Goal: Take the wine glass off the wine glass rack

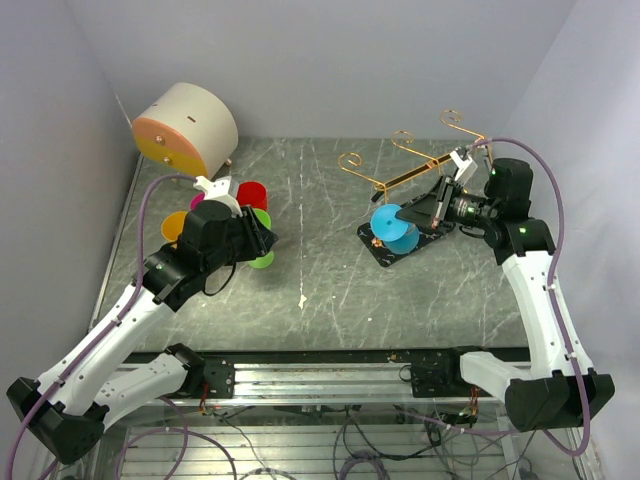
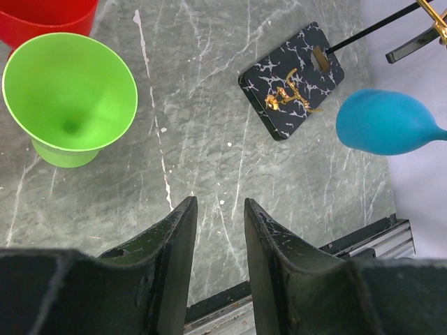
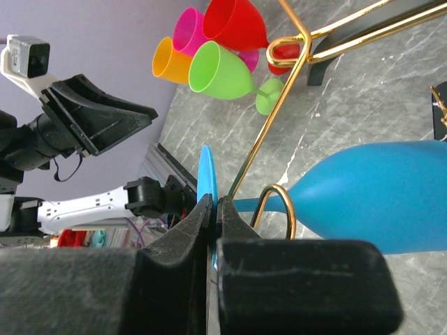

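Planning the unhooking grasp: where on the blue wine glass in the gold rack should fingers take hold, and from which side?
Pinch the flat foot across its rim, from the foot end, as the right gripper does now. A curled hook of the wine glass rack circles the thin stem of the blue wine glass between foot and bowl; the bowl is wide and rounded.

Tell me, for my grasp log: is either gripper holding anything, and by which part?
The right gripper pinches the blue wine glass by its flat foot; the left gripper is open and empty.
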### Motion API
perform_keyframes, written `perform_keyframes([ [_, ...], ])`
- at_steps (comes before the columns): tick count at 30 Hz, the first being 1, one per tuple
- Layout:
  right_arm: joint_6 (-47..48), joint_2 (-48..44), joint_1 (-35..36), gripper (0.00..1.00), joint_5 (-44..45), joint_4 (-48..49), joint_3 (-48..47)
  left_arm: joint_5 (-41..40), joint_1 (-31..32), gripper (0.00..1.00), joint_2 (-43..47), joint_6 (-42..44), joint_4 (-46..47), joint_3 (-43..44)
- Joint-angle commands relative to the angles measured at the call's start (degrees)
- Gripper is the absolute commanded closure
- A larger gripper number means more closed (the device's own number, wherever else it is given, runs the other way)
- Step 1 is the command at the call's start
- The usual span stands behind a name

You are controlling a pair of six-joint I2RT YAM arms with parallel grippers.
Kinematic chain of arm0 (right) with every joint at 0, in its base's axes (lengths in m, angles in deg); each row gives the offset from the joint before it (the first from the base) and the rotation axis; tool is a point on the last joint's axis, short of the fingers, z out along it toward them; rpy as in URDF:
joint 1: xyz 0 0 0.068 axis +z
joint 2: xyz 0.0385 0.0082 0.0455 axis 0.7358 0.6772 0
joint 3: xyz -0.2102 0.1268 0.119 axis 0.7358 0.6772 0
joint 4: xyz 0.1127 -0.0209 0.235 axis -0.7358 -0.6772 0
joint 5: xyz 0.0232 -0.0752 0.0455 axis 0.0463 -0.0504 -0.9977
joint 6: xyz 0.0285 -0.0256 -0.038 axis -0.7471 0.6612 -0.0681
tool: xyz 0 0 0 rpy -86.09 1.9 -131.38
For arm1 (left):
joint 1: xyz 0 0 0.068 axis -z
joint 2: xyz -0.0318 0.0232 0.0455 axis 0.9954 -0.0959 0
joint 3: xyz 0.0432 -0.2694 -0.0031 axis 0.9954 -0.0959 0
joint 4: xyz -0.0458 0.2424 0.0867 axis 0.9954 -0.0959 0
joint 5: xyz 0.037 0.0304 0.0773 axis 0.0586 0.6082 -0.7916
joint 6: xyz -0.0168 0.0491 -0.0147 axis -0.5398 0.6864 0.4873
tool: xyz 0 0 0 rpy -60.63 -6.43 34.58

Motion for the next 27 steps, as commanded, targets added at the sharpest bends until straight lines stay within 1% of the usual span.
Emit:
perform_keyframes([
  [1,-4.1,-0.7,0.5,1.00,1.2,5.6,0.4,-0.8,-0.3,0.56,0.6,-0.4,-0.4,0.0],
  [6,-7.5,-0.1,0.5,1.00,7.6,9.4,-1.1,-0.4,-0.3,0.56,0.9,-1.0,0.1,-0.3],
  [12,-6.6,-1.7,0.3,1.00,17.9,6.1,-4.4,-0.2,-0.3,0.56,0.9,-1.5,0.3,0.0],
  [15,-6.1,-4.3,0.1,1.00,21.5,6.9,-4.7,0.0,-0.3,0.55,0.6,-1.6,0.6,0.2],
  [17,-6.3,-4.8,0.2,1.00,21.5,8.5,-5.2,0.3,-0.3,0.55,0.2,-1.7,0.6,0.5],
  [21,-7.9,-3.3,0.1,1.00,19.3,9.4,-8.2,0.4,-0.3,0.55,-0.3,-1.7,0.2,1.2],
  [27,-9.5,-2.8,0.1,1.00,18.2,10.2,-11.5,0.3,-0.3,0.55,0.7,-2.2,0.4,0.5],
])
